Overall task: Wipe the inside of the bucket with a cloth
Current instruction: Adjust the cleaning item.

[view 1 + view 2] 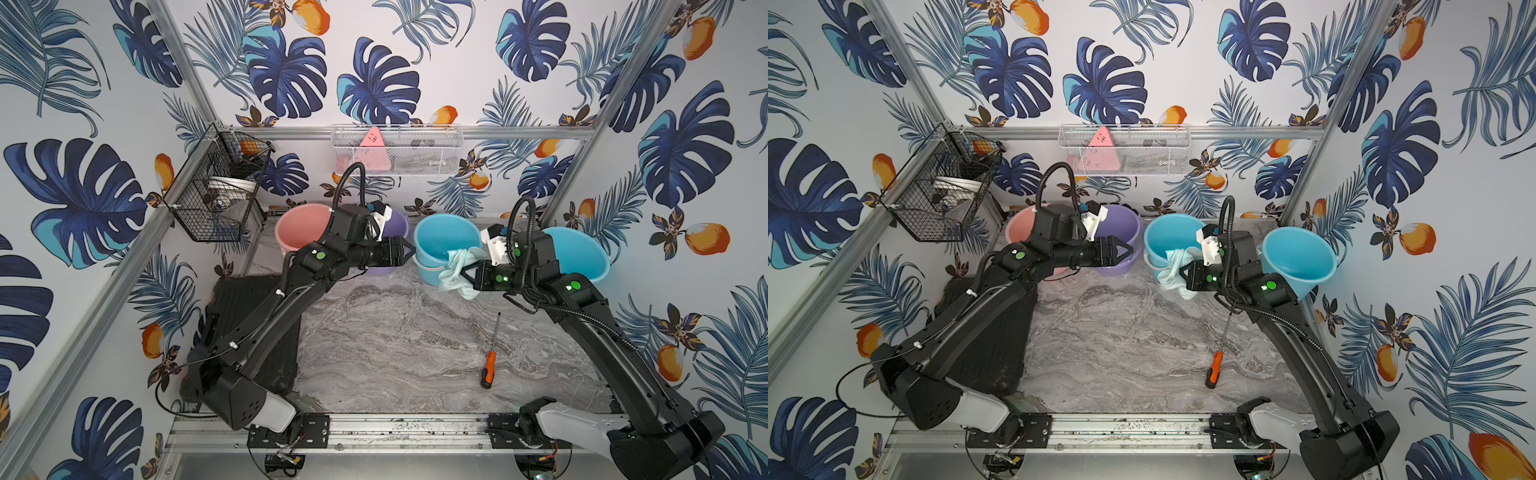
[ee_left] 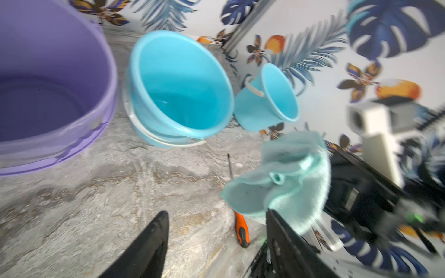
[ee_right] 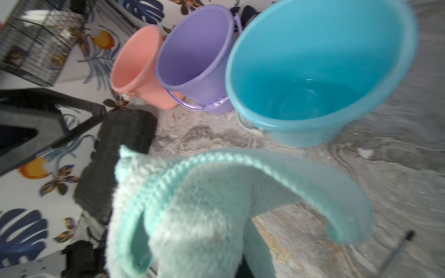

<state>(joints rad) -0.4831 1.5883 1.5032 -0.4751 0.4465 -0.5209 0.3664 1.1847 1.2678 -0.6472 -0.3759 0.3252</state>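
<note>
The pale mint cloth (image 1: pixel 455 270) (image 1: pixel 1172 270) hangs bunched from my right gripper (image 1: pixel 467 275) (image 1: pixel 1183 272), which is shut on it. It hangs just at the near rim of the upright blue bucket (image 1: pixel 440 237) (image 1: pixel 1165 232) (image 3: pixel 313 60). In the right wrist view the cloth (image 3: pixel 204 216) hides the jaws. My left gripper (image 1: pixel 411 250) (image 1: pixel 1130 250) (image 2: pixel 216 213) hovers to the left of that bucket (image 2: pixel 180 84), open, with nothing between its fingers and a small gap to the cloth (image 2: pixel 289 183).
A purple bucket (image 1: pixel 397 224) and a pink bucket (image 1: pixel 299 228) stand left of the blue one. A second blue bucket (image 1: pixel 577 257) leans at the right wall. An orange-handled screwdriver (image 1: pixel 488 365) lies on the marble top, with a black case (image 1: pixel 237 291) at left. Wire baskets (image 1: pixel 216 195) (image 1: pixel 397 149) hang on the walls.
</note>
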